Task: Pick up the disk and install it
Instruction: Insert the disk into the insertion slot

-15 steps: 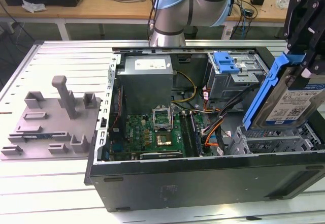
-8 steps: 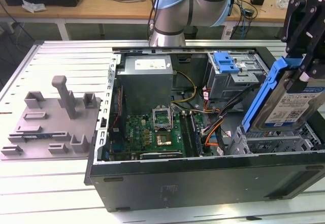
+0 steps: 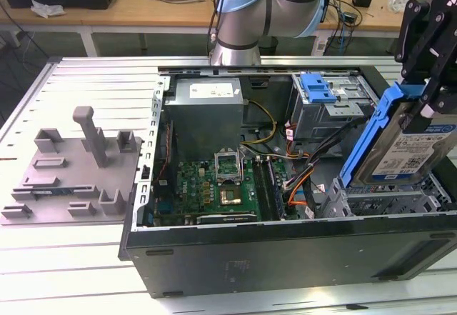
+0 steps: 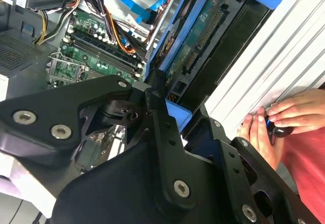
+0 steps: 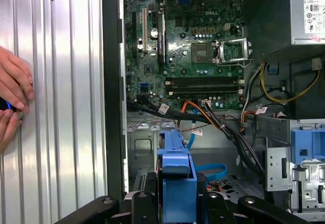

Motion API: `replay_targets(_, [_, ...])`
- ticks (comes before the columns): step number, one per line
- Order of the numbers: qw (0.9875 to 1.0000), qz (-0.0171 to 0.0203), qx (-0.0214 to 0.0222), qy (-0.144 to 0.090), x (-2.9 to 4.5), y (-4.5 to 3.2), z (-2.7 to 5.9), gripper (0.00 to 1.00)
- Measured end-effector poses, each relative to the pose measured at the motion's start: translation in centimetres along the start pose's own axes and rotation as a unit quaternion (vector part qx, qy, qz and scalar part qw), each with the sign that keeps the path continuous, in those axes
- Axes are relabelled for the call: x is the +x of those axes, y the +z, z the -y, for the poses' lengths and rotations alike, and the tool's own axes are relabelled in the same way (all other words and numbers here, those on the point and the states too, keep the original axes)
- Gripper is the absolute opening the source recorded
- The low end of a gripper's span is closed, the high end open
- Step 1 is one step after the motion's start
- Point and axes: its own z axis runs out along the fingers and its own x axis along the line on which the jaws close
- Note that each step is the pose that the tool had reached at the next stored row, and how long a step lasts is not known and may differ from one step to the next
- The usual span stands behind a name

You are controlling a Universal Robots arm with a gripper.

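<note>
Slatted desk (image 3: pixel 71 272) bears an open case (image 3: pixel 285 247); exterior view: tool (image 3: pixel 427 104) apparently clamped on the tilted disk (image 3: pixel 410 151); both wrist views add hands (image 5: pixel 14 82).

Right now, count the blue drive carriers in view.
2. One carrier frames the disk that the gripper holds tilted at the exterior view's right; the other caddy tops the drive cage farther back. More may be hidden.

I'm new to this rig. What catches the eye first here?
The gripper holds the disk, blue-framed and tilted, above the open computer case at the exterior view's right. Inside the case lies a green motherboard. In the first wrist view a person's hand is over the ribbed table.
</note>
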Motion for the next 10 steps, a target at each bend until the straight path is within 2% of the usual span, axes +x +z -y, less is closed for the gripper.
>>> replay_targets(10, [1.0000,0.0007,-0.0001,0.000,0.09,0.43,0.14,0.37])
